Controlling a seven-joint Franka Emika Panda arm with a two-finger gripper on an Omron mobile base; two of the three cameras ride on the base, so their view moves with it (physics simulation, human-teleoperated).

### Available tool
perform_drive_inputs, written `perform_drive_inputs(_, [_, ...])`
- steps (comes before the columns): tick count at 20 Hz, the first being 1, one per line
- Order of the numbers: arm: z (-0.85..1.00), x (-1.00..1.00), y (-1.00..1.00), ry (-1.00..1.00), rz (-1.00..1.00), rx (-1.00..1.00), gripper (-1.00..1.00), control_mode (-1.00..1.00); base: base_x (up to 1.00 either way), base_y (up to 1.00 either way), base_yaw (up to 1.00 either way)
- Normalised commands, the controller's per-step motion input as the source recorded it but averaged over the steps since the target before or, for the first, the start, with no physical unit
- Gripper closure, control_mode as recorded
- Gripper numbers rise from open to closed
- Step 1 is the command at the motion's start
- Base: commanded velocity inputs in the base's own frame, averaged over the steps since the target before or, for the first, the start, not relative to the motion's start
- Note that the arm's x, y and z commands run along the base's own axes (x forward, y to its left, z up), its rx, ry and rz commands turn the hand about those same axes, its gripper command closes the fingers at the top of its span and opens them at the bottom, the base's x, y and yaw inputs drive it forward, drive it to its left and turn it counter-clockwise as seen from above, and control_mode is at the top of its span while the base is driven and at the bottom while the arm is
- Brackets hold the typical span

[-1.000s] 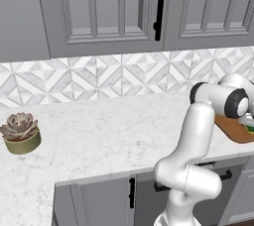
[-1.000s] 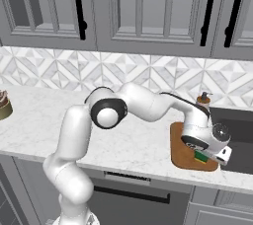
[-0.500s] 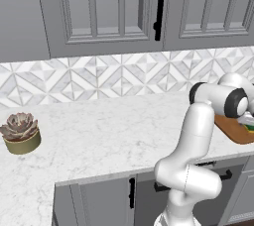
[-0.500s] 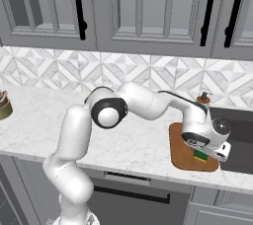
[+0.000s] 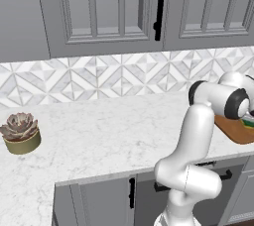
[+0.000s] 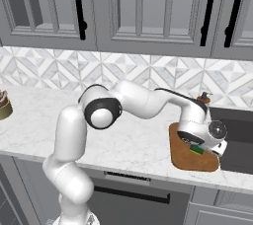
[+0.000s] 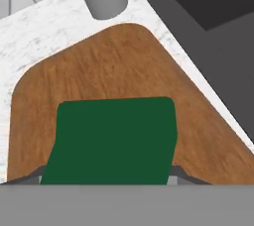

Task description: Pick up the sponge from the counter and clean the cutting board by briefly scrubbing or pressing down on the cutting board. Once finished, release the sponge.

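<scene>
Green-topped sponge (image 7: 113, 141) — seemingly flat — on the reddish-brown cutting board (image 7: 99, 66) — white counter (image 6: 138, 142).

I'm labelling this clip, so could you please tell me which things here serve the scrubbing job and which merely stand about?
Job:
- dark green sponge, held in gripper
- reddish-brown wooden cutting board
- white marble counter

Idle:
- potted succulent
- dark sink
- brown soap dispenser

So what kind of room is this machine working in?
It looks like a kitchen, computer-drawn rather than real: a white marble-look counter over grey cabinet doors, a wooden cutting board beside a dark sink, and a patterned tile backsplash.
</scene>
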Motion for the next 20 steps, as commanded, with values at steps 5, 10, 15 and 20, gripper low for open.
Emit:
perform_drive_inputs(5, [0.01, 0.35, 0.35, -0.18, -0.14, 0.00, 1.00, -1.00, 0.00, 0.00, 0.00])
perform_drive_inputs(10, [0.00, 0.52, 0.25, -0.01, -0.03, 0.00, 1.00, -1.00, 0.00, 0.00, 0.00])
perform_drive_inputs(15, [0.00, 0.25, 0.04, 0.11, 0.00, 0.00, 1.00, -1.00, 0.00, 0.00, 0.00])
perform_drive_inputs(20, [0.00, -0.21, 0.00, 0.03, 0.00, 0.00, 1.00, -1.00, 0.00, 0.00, 0.00])
